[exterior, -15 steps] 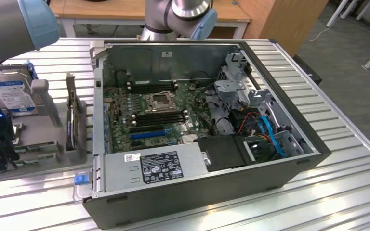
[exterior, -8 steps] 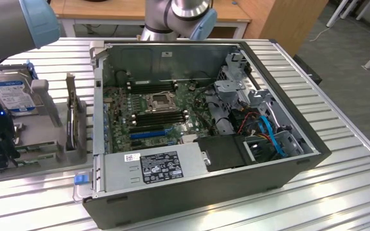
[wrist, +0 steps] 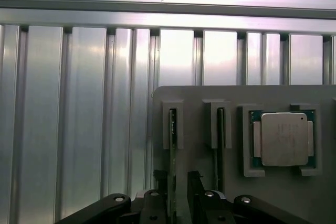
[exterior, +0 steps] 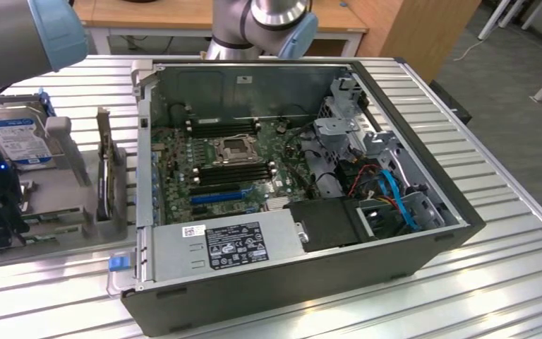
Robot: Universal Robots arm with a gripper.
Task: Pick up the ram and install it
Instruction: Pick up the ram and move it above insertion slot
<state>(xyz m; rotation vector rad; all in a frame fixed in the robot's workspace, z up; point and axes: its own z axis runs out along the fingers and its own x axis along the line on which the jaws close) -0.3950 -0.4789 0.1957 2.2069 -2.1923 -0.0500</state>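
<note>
A ribbed silver aluminium table (exterior: 516,268) spans the whole exterior view, and at the centre of that frame stands a large black computer case (exterior: 346,282) with its side panel off. The grey robot arm with pale blue joint caps (exterior: 252,21) crosses the upper edge and the upper left corner. Inside the case lies a green motherboard (exterior: 167,141) with a square metal processor socket (exterior: 233,148) and rows of long black slots (exterior: 238,173) just below it in the frame. A silver power supply box with a black and white label (exterior: 181,254) fills the lower part of the case, and blue cables (exterior: 394,194) curl toward the exterior view's right. On the exterior view's left, a grey fixture (exterior: 64,212) rests on the table and holds a silver hard drive with a blue label (exterior: 12,138) upright. In the wrist view the same grey fixture (wrist: 262,192) lies on the table (wrist: 79,129) and carries a square processor chip with a silver lid (wrist: 283,139) in a recess. Beside it two narrow holders each take a stick standing on edge. The ram, a thin green circuit-board stick (wrist: 172,129), stands in the holder farther from the chip, and a second, darker stick (wrist: 220,129) stands in the nearer one. The black gripper (wrist: 177,176) straddles the ram with one of its fingers (wrist: 195,182) on each side, jaws part open and not pressed on the board, so nothing is held.
</note>
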